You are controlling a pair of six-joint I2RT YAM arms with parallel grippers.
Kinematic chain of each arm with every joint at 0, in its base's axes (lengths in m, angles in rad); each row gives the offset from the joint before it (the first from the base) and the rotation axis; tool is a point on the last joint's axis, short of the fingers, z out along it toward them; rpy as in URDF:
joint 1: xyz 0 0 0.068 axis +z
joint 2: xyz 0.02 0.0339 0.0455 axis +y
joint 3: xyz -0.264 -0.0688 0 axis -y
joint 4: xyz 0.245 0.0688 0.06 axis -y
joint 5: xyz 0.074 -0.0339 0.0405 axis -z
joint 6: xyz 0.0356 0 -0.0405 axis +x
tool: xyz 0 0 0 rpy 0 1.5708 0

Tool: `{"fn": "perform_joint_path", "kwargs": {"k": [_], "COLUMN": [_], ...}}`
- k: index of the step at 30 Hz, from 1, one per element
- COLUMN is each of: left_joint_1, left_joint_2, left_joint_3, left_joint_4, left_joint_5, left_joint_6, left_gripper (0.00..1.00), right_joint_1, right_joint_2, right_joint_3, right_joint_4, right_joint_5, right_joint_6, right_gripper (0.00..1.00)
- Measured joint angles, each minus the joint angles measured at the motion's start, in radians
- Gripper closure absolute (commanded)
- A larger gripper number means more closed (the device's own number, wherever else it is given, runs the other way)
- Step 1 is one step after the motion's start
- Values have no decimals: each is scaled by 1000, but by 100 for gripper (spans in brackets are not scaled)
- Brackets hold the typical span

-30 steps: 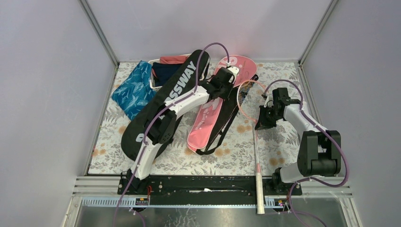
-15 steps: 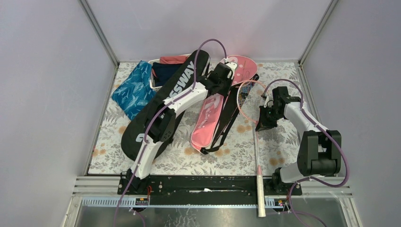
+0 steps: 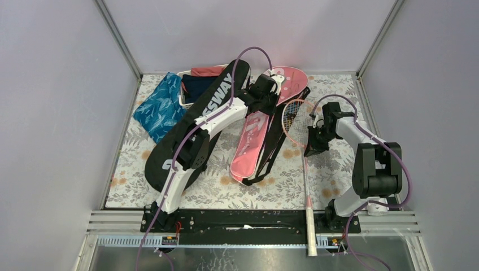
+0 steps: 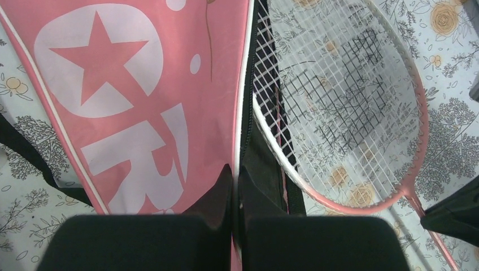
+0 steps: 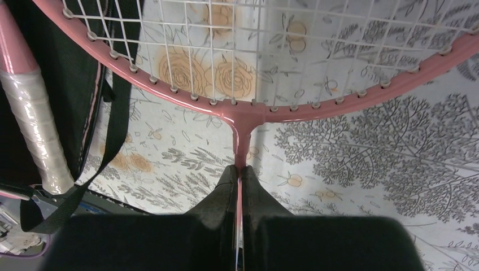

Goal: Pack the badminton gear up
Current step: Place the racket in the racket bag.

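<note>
The left gripper, bottom centre, pinched the edge of the pink bag filling the upper left. The racket was held at right above floral cloth, its rim overlapping the bag's black lining.

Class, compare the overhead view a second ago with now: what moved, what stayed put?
The right gripper, shut on the racket, held it almost still beside the pink bag; the left gripper, shut on that bag's edge, tipped it up narrower. The black bag and basket stayed.
</note>
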Motion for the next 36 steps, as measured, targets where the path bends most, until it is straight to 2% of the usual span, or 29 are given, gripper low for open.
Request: {"fn": "perform_joint_path", "kwargs": {"k": [26, 36], "left_joint_1": [-35, -49], "left_joint_2": [-15, -90], "left_joint_3": [-74, -214], "left_joint_4": [61, 115], "left_joint_5": [156, 224], "left_joint_6": [18, 19], "left_gripper": [100, 100], "right_joint_1": [106, 142], "right_joint_2": [179, 220], "right_joint_3": [200, 245], "right_joint_4": [85, 125], "right_joint_5": [50, 52], "right_joint_6": [82, 113], "right_gripper": [100, 100]}}
